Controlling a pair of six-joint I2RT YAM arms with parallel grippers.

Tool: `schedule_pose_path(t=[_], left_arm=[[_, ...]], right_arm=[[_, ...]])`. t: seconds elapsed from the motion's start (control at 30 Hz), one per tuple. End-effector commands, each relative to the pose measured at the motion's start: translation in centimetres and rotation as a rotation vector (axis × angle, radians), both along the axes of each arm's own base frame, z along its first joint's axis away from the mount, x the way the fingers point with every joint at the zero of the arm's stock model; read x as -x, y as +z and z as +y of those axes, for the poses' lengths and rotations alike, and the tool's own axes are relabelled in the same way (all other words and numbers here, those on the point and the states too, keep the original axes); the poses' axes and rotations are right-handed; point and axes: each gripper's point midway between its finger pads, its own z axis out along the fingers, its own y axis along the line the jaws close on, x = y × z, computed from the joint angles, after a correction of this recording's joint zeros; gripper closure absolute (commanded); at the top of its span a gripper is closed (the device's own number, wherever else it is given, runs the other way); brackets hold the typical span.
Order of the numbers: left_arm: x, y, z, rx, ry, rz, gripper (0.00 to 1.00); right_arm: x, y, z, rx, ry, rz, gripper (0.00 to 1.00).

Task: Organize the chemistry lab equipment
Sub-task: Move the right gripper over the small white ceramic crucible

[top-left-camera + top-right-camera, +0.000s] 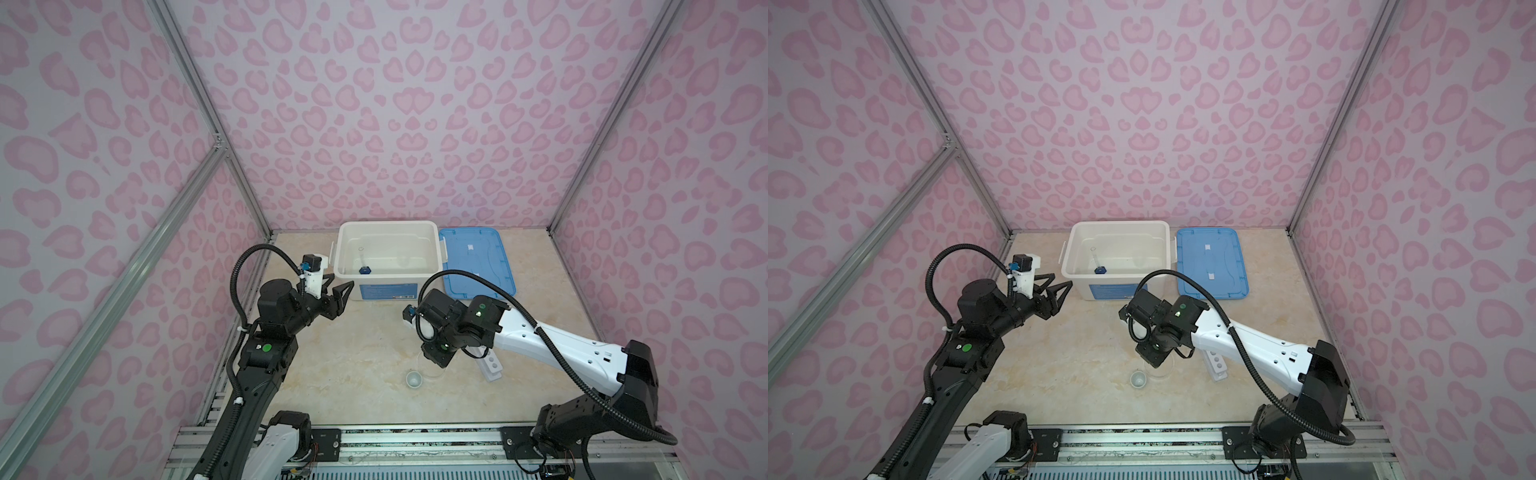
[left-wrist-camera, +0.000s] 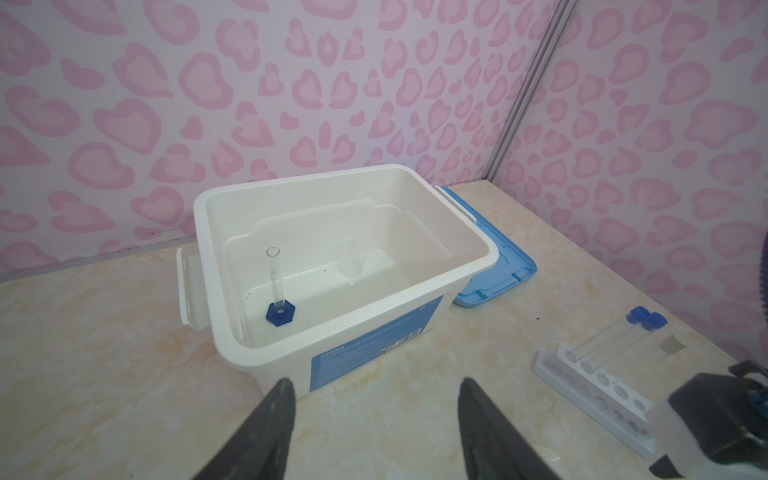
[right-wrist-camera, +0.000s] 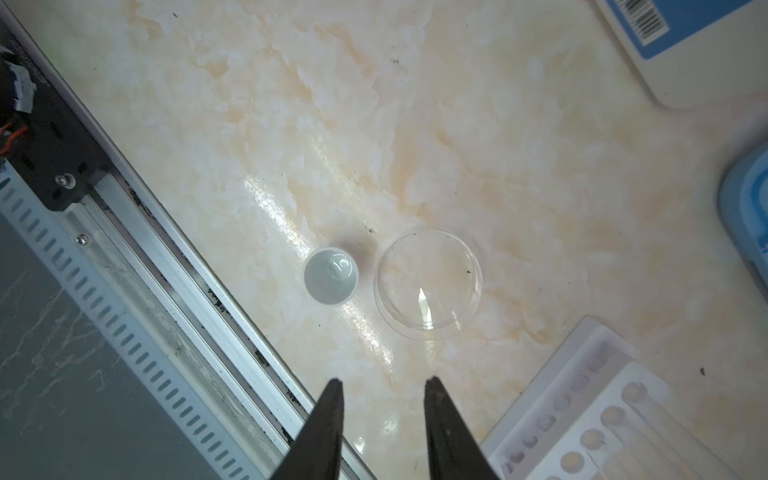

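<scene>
We mark right end effector (image 3: 382,380) partly open, empty, above bench (image 3: 374,124). The tiny white cup (image 1: 414,379) lies at its 7 o'clock in a top view, clear round dish (image 3: 429,284) just beside. Right arm nearer; left end effector (image 2: 374,384) partly open, empty.

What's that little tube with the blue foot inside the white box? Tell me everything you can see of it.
The small cylinder is a thin, clear tube, glass or plastic by its look, with an open round mouth, faint markings on its side and a blue six-sided foot. It looks empty. It stands upright on the floor of the open white bin, toward the bin's near left corner in both top views. Only the bin's floor touches it; a clear cup stands apart from it.
</scene>
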Motion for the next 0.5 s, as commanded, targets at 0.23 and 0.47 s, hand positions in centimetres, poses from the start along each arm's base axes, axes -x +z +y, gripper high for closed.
schedule_pose_path(t=[0.23, 0.47], left_arm=[[0.4, 0.6, -0.5, 0.013, -0.022, -0.035, 0.36], [0.3, 0.5, -0.6, 0.010, -0.027, -0.032, 0.36]], right_arm=[[1.4, -4.1, 2.1, -0.063, -0.056, 0.084, 0.72], [1.6, -6.2, 2.9, -0.066, -0.059, 0.121, 0.74]])
